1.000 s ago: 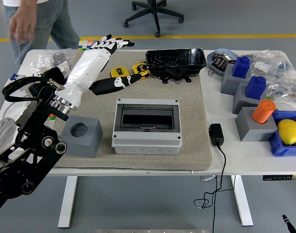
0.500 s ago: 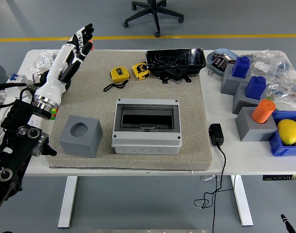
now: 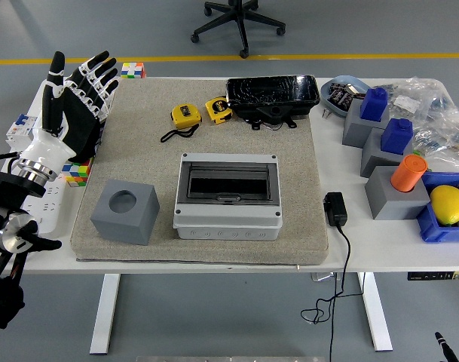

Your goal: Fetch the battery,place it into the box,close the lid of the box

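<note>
The grey box (image 3: 227, 196) sits in the middle of the grey mat (image 3: 139, 143), with its dark see-through lid lying flat over the opening. I cannot make out anything inside it. A grey block with an empty round hole (image 3: 125, 213) stands to its left. My left hand (image 3: 77, 94) is raised over the table's left edge, fingers spread, holding nothing, well left of the box. An orange cylinder (image 3: 408, 172) stands on a grey block at the right. I cannot pick out a battery for sure.
Two yellow tape measures (image 3: 185, 115) and a black tray (image 3: 274, 94) lie behind the box. A black charger (image 3: 335, 208) with its cord lies to the right. Blue blocks on grey stands (image 3: 374, 105), a lemon (image 3: 448, 204) in a blue bin, and bags fill the right side.
My left arm has drawn back from over the mat's far left to the table's left edge, hand turned upright. The person at the top left has gone from view.
</note>
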Controlling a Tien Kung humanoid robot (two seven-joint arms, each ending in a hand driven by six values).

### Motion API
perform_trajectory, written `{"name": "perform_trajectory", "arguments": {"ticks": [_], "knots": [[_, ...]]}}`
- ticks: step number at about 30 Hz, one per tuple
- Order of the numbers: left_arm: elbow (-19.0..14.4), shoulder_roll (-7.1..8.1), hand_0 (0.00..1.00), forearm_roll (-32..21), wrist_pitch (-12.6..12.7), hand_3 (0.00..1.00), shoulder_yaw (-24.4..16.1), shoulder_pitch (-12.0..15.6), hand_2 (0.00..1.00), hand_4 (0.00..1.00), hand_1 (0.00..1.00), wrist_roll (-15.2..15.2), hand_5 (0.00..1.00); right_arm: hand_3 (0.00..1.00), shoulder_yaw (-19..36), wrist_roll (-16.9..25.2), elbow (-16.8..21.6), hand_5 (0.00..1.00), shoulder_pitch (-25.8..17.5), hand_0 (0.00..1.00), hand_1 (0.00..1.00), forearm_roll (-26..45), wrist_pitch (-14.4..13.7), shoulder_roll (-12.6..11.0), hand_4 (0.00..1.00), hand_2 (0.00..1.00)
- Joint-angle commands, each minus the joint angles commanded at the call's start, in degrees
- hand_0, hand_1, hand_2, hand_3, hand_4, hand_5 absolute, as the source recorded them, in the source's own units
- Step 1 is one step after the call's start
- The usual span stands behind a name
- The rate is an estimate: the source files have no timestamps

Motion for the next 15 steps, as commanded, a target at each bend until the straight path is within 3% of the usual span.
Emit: {"name": "perform_trajectory", "arguments": {"ticks": [1, 2, 8, 15], "knots": [[-0.09, 0.09, 0.867, -0.16, -0.11, 0.711, -0.32, 0.27, 0.749, 0.998, 0.826, -0.07, 0.998, 0.801, 0.06, -0.04, 0.00, 0.998, 0.09, 0.800, 0.759, -0.09, -0.01, 0.01, 0.998, 0.758], [-0.25, 0.38, 0.779, -0.36, -0.16, 0.678, -0.59, 0.61, 0.689, 0.998, 0.733, -0.13, 0.998, 0.801, 0.10, -0.12, 0.00, 0.998, 0.18, 0.801, 0.759, -0.17, -0.01, 0.01, 0.998, 0.758], [-2.09, 2.64, 0.744, 3.19, 0.11, 0.681, -2.04, 2.74, 0.683, 0.998, 0.699, 1.01, 0.998, 0.801, -0.10, -0.31, 0.00, 0.998, 0.24, 0.801, 0.759, -0.27, -0.04, -0.11, 0.998, 0.758], [-3.62, 1.57, 0.747, 7.22, 1.55, 0.686, -3.45, 3.53, 0.687, 0.998, 0.704, 1.31, 0.998, 0.800, 0.38, -0.76, 0.00, 0.998, 0.02, 0.801, 0.759, -1.00, -0.04, 0.01, 0.998, 0.758]]}}
